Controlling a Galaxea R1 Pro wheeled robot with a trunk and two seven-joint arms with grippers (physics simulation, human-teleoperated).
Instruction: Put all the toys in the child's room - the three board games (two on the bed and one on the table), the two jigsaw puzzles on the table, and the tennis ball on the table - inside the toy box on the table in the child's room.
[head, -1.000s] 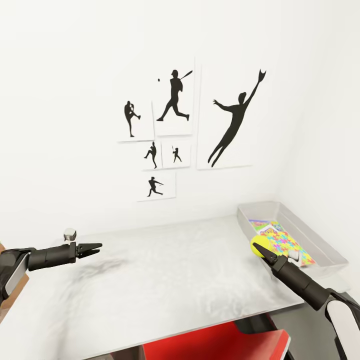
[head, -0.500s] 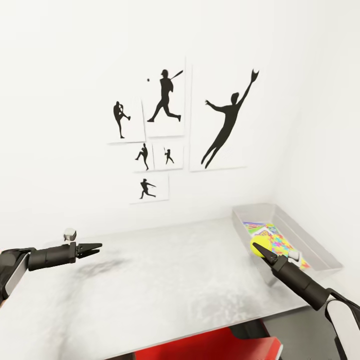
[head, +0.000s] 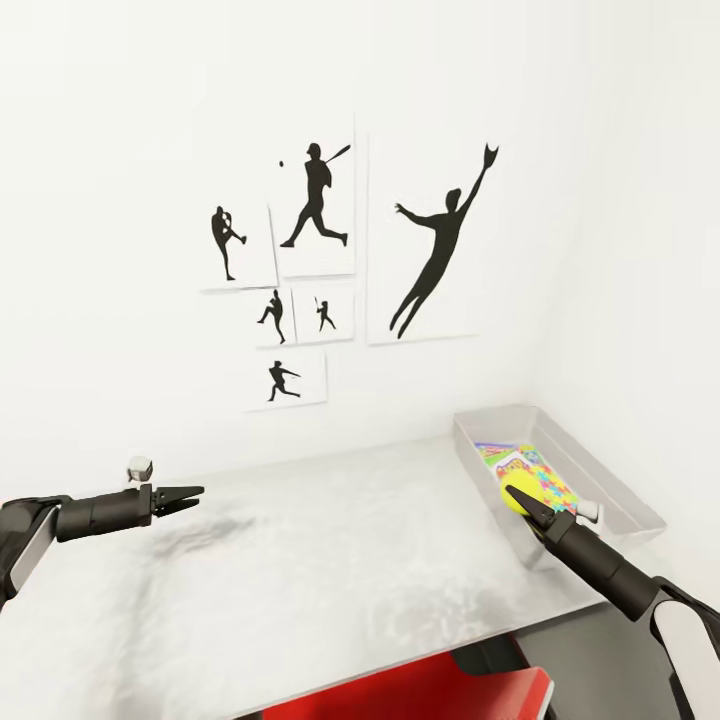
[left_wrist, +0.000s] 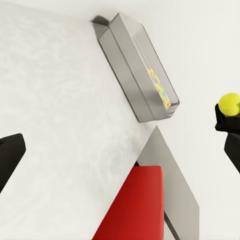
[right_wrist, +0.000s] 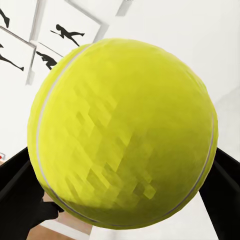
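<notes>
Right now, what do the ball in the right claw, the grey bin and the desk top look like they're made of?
The tennis ball reads as matte yellow-green felt with a pale curved seam, though the render is faceted. The toy box looks like smooth grey plastic or metal; its thin sloping walls carry a dull sheen. The table looks like polished pale stone or laminate, going by its mottled gloss.
</notes>
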